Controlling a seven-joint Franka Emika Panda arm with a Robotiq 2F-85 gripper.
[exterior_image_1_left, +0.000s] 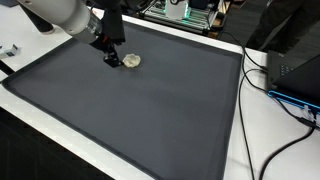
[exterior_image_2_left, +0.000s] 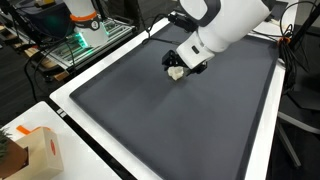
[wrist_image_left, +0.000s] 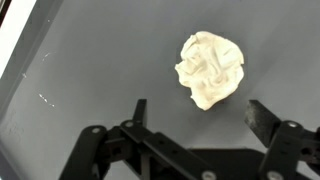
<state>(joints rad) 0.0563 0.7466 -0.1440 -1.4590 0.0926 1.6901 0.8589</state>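
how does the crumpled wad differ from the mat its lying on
Colour: the crumpled wad is pale cream, while the mat is dark grey.
Shape: the wad is bunched into folds and stands up in a lump; the mat lies flat and smooth.
Size: the wad is small, just ahead of the open pincer; the mat covers most of the tabletop.
Both look matte.

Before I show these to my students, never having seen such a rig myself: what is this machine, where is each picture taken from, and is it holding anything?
It is a white robot arm ending in a two-fingered gripper. Two pictures come from cameras standing outside the robot, looking at the scene from different spots. The third comes from a camera on the wrist, looking down past the jaws. A dark grey mat lies below, and on it rests one pale crumpled wad, perhaps paper. The gripper is open and holds nothing; the wad lies just ahead of the jaws, apart from them.
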